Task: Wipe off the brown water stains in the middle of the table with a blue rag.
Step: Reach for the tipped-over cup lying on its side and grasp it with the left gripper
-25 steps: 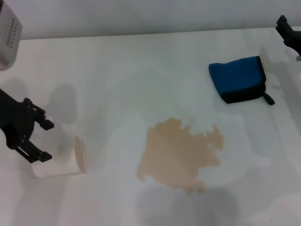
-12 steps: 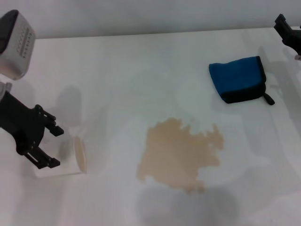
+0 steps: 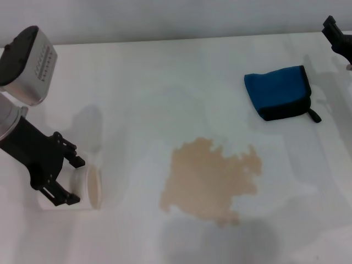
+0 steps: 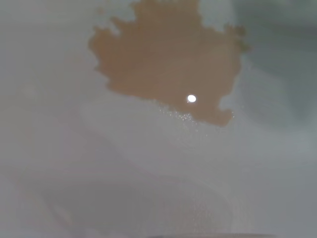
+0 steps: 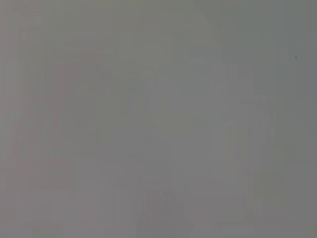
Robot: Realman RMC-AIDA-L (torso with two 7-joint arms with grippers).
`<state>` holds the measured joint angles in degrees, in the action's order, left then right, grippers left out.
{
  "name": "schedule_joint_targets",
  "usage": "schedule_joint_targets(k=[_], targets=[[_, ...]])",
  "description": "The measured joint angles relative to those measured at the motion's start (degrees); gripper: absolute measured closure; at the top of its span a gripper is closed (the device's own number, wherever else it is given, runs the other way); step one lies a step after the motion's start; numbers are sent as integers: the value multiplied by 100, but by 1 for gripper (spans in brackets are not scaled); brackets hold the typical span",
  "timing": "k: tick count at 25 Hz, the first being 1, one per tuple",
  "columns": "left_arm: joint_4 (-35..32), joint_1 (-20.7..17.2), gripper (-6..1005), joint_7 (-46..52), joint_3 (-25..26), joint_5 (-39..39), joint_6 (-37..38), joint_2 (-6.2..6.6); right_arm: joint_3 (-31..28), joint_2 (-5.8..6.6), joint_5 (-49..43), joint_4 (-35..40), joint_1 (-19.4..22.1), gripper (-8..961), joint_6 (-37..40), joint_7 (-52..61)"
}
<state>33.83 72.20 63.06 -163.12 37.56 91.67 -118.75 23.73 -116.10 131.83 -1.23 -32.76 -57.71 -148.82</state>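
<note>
The brown water stains [image 3: 212, 179] form one ragged tan blotch in the middle of the white table [image 3: 165, 82]. They also show in the left wrist view as brown water stains [image 4: 168, 54]. The blue rag [image 3: 280, 91], folded, with black trim and a small loop tab, lies at the back right, apart from the blotch. My left gripper [image 3: 75, 180] is at the front left, open, with one finger on each side of a white paper cup [image 3: 88, 190] that lies on its side. My right gripper [image 3: 336, 37] shows only partly at the far right edge, beyond the rag.
The paper cup's mouth faces the blotch, a hand's width to its left. The table's back edge runs along the top of the head view. The right wrist view shows only a plain grey surface.
My left arm has moved right and down, bringing its open fingers from beside the cup to either side of it. The rag, the blotch and the right arm have not moved.
</note>
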Motion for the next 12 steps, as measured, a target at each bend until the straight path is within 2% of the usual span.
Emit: schedule_joint_targets(k=[12], targets=[[-75, -130, 139, -15, 0, 22, -26, -6, 0, 0, 0, 0, -2, 111, -4, 2]])
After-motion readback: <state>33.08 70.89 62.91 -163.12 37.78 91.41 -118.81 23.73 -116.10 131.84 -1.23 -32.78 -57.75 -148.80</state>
